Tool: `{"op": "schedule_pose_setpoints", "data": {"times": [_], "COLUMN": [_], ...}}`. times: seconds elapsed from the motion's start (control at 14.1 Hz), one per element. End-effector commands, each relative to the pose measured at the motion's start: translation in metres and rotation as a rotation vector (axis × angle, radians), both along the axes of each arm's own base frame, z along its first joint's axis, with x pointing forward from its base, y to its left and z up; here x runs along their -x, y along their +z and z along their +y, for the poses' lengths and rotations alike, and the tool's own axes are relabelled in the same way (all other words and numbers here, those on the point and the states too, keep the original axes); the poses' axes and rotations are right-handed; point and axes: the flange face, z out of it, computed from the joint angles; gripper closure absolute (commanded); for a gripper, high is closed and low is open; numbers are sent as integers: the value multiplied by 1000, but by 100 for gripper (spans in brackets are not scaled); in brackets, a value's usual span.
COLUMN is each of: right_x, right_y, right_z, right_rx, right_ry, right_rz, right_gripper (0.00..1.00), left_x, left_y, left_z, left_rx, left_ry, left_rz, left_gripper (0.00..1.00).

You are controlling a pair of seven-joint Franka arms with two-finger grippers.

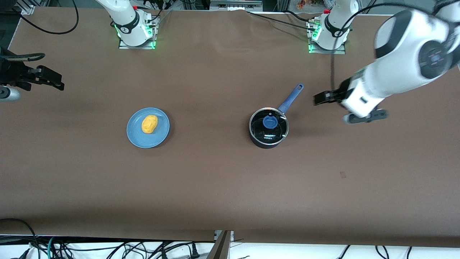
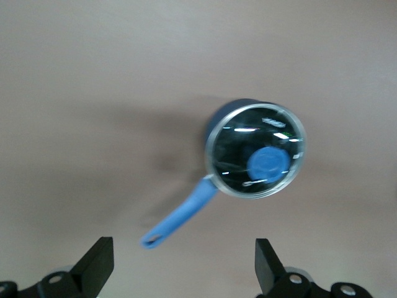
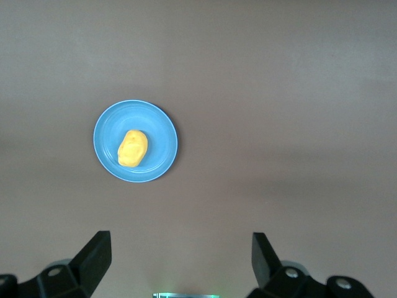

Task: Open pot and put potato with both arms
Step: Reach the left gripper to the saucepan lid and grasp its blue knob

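The black pot (image 1: 267, 145) stands on the table with its glass lid (image 1: 276, 130) on and the lid's blue knob (image 1: 270, 121) up; its blue handle (image 1: 291, 98) points toward the arms' bases. The yellow-orange potato (image 1: 149, 124) lies on a blue plate (image 1: 138, 138). My left gripper (image 1: 318, 99) hangs open and empty over the table beside the handle's tip. Its wrist view shows the lid (image 2: 236, 149), the handle (image 2: 180, 217) and the gripper (image 2: 184, 267). My right gripper (image 1: 54, 81) is open and empty over the right arm's end of the table, apart from the plate. Its wrist view shows the potato (image 3: 133, 148), the plate (image 3: 108, 133) and the gripper (image 3: 180, 261).
The arm bases (image 1: 136, 34) (image 1: 327, 34) stand along the table's edge farthest from the front camera. Cables (image 1: 107, 248) lie below the table's edge nearest to that camera. Brown tabletop (image 1: 215, 162) lies between the plate and the pot.
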Motion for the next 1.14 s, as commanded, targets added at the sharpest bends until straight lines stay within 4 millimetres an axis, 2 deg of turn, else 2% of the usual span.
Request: {"op": "schedule_pose_setpoints", "data": {"times": [0.0, 0.21, 0.43, 0.5, 0.92, 1.06], "right_x": [-1, -2, -4, -4, -4, -5], "right_y": [5, 4, 1, 1, 0, -7], "right_z": [-1, -1, -1, 0, 0, 1], "right_rx": [10, 9, 3, 3, 10, 14], "right_ry": [14, 18, 15, 15, 5, -1], "right_rz": [-9, -9, -6, -6, 0, 13], "right_gripper": [0, 0, 0, 0, 0, 0], "left_x": [3, 9, 21, 24, 18, 17], "left_y": [-26, -54, -101, -112, -166, -174], "left_z": [-67, -113, -155, -164, -165, -163], "left_rx": [35, 52, -58, -79, -137, -131], "left_ry": [40, 67, 34, -2, -123, -140], "left_rz": [30, 36, -17, -41, -69, -59], "left_gripper": [0, 0, 0, 0, 0, 0]}}
